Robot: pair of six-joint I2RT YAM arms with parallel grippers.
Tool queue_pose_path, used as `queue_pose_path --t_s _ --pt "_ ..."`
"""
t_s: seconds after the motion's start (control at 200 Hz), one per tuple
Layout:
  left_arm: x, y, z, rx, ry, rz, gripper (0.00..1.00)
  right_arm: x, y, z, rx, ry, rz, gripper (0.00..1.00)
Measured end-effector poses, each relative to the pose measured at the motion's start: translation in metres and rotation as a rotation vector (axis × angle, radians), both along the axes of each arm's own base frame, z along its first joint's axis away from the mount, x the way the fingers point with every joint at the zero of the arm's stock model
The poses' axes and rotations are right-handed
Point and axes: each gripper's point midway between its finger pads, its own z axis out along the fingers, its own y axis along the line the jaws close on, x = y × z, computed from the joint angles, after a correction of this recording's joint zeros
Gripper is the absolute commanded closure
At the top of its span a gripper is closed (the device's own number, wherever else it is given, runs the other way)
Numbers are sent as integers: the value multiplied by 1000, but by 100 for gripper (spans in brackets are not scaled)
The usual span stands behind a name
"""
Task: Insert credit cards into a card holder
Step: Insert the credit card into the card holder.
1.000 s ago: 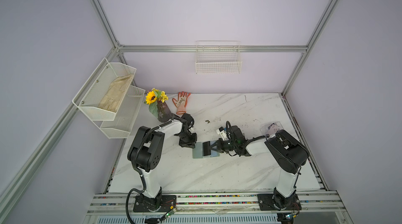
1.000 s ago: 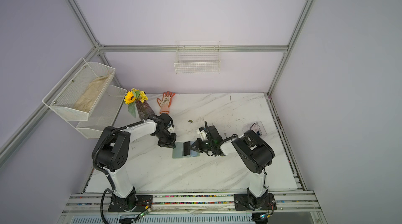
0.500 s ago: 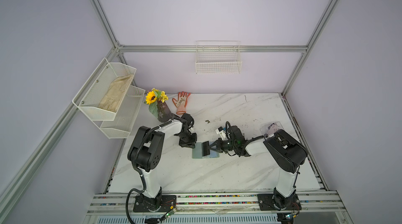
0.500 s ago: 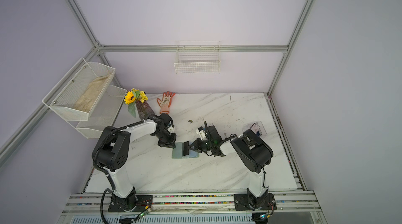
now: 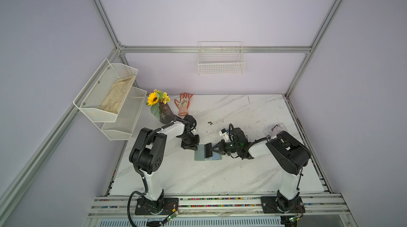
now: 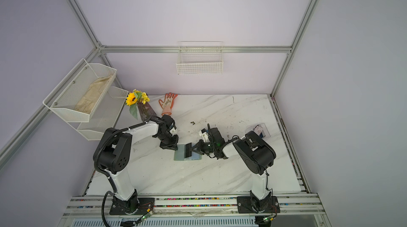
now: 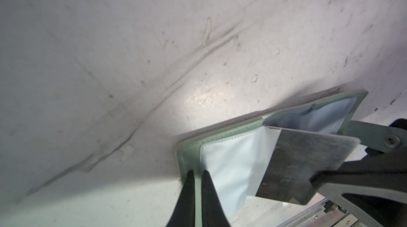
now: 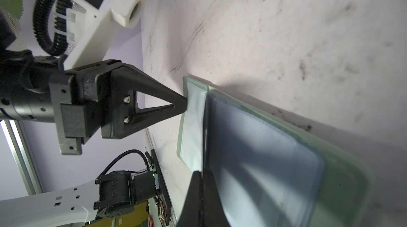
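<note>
The sage-green card holder (image 5: 199,157) (image 6: 178,157) lies open on the marble table, with its pale sleeves (image 7: 231,166) facing up. My left gripper (image 7: 197,174) (image 5: 193,147) is shut on the holder's green cover edge (image 8: 343,170). My right gripper (image 8: 201,174) (image 5: 215,148) is shut on a black credit card (image 7: 308,159) (image 5: 208,150). The card stands tilted over the holder, and its far edge meets the sleeves near the fold. Whether it is inside a sleeve I cannot tell. The right wrist view shows the card edge-on (image 8: 205,126).
At the table's right side a clear box (image 5: 275,128) (image 6: 258,130) holds a pale card and a blue one. A vase of flowers (image 5: 164,113) and an orange glove (image 5: 184,103) sit at the back left. White mesh shelves (image 5: 110,96) hang on the left wall, and a wire basket (image 5: 221,60) on the back wall.
My right gripper with the black card has edged slightly toward the left gripper. The left arm and the holder have stayed put.
</note>
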Motion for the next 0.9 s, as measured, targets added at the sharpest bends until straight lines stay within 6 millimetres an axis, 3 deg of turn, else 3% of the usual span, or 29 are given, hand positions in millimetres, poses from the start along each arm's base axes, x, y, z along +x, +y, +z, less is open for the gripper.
queue_pose_path --t_s 0.9 --pt "0 0 0 1 -1 0 90 -3 -1 -4 49 39 -35 100"
